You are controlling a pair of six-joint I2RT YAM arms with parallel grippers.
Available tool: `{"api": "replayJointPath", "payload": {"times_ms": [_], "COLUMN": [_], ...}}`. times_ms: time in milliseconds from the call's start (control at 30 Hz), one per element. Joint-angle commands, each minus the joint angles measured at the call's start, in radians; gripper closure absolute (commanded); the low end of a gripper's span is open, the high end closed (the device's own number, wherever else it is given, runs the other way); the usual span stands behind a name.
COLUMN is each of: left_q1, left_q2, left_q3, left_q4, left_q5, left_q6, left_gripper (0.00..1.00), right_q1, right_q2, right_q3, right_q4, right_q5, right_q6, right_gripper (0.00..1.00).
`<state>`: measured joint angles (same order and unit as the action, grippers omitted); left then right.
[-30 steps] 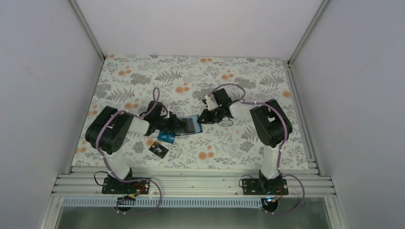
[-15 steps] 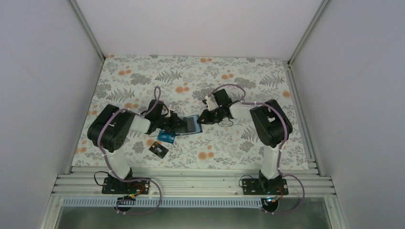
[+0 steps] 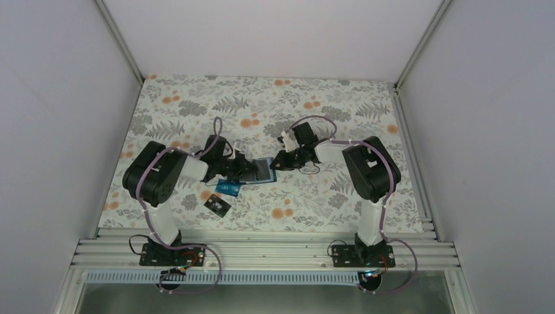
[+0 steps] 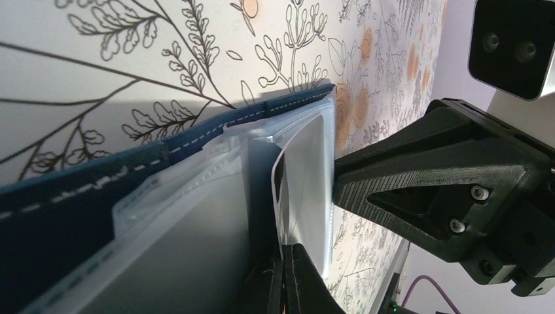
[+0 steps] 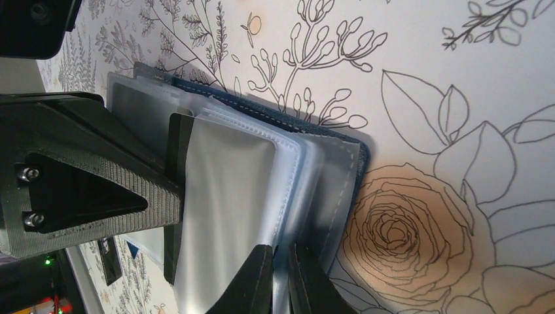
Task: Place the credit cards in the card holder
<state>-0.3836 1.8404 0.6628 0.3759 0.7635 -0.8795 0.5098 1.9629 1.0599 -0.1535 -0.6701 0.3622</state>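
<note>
Two pincers are working one holder. The left pincer (image 4: pixel 283 261) is fully closed. In the right wrist view we see a black card (image 5: pixel 177 196) clamped in it, sticking out past its tips. The card's leading edge sits at the mouth of the clear sleeves, but we can't tell whether it's actually inside a slot.

The right pincer (image 5: pixel 283 258) is closed to a thin gap, with the edges of the holder's clear sleeves pinched between its tips. The holder (image 3: pixel 264 170) lies open on the table (image 3: pixel 327 111), directly between the two pincers, sleeves up and navy cover flat underneath. The pincers face each other tip to tip across it, close together. We can't tell if they touch.

The teal card (image 3: pixel 228 188) lies flat just beside the left pincer, on the side toward the arm bases. A second black card (image 3: pixel 217 206), with light markings, lies further the same way, apart from the teal one. Both are loose, with neither pincer on them.
</note>
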Motion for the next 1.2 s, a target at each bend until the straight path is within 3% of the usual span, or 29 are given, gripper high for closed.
{"api": "replayJointPath", "payload": {"times_ms": [0,433,900,1167], "left_q1": [-0.018,-0.033,-0.037,-0.037], "left_q2": [0.041,0.058,0.013,-0.055], "left_q3": [0.015,0.035,0.067,0.077], "left_q4": [-0.029,-0.037,-0.162,-0.267], "left_q5": [-0.044,-0.049,-0.101,-0.15], "left_q6": [0.002,0.007,0.077,0.122], "left_gripper": [0.98,0.98,0.97,0.85], "right_q1": [0.015,0.016,0.015,0.013], "right_q2": [0.007,0.001,-0.028,-0.052], "right_q3": [-0.028,-0.032,-0.039,-0.028], "right_q4": [-0.044,-0.044,-0.055,-0.073], "right_q5": [-0.002,-0.003,0.013,0.031], "right_q6": [-0.006,-0.007,-0.013,-0.018], "right_gripper": [0.9,0.9,0.9,0.89]}}
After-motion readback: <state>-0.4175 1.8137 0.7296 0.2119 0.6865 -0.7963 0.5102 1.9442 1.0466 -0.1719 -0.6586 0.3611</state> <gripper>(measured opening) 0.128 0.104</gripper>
